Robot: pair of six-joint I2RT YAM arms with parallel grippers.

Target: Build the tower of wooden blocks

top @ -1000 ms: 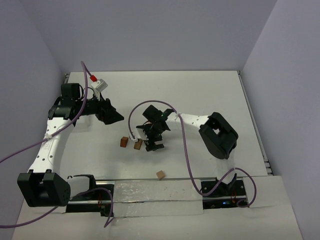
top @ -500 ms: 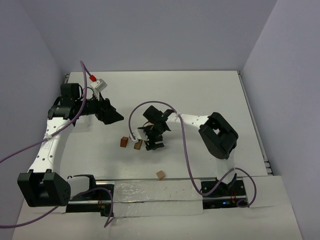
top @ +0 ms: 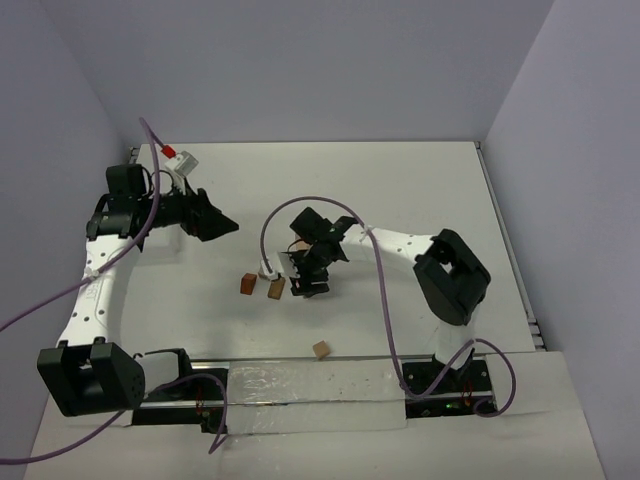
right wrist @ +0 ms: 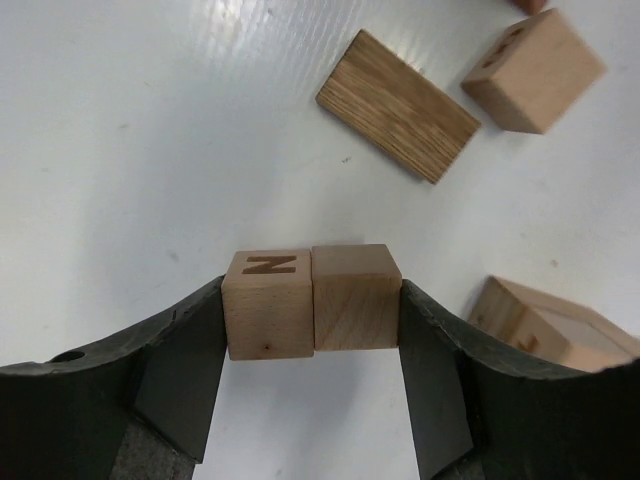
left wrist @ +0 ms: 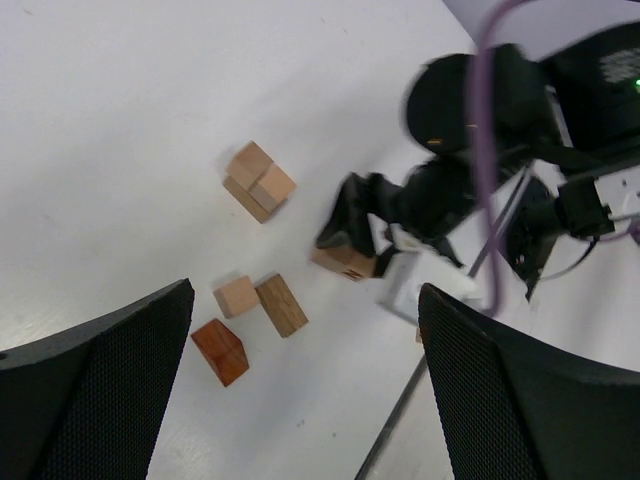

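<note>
My right gripper is shut on two tan wood blocks pressed side by side, one marked N and one plain, low over the white table. It also shows in the top view and the left wrist view. Near it lie a brown cuboid, a tan cube and another tan block. A reddish block and a tan-brown one lie just to its left. Two touching tan blocks sit further back. No upright tower shows. My left gripper is open, empty and raised at the left.
A lone tan cube lies near the front rail. Purple cables loop over both arms. A white connector with a red tip hangs by the left wrist. Walls close in the left, back and right sides.
My left arm has drawn back to the left and up a little. My right gripper has stayed at the blocks, shifting only slightly, while its elbow moved right.
</note>
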